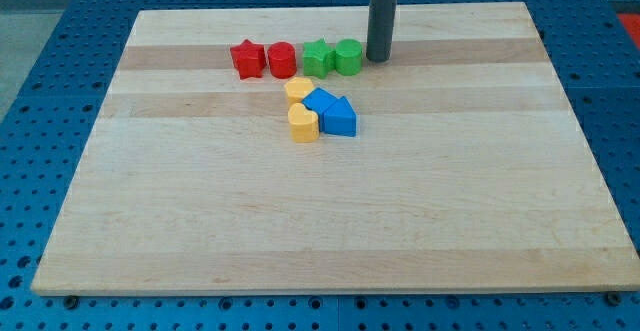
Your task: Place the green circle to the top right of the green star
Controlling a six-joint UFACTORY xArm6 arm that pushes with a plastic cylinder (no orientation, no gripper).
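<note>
The green circle [348, 57] sits near the view's top centre of the wooden board [330, 221]. The green star [318, 58] touches it on its left side. My tip [378, 58] is just right of the green circle, very close to or touching its right edge. The rod rises straight up out of the view's top.
A red star [247, 59] and a red round-ish block [281, 60] stand left of the green star in the same row. Below them lie two yellow blocks [303, 122], [298, 90] and two blue blocks [339, 117], [319, 101] in a tight cluster.
</note>
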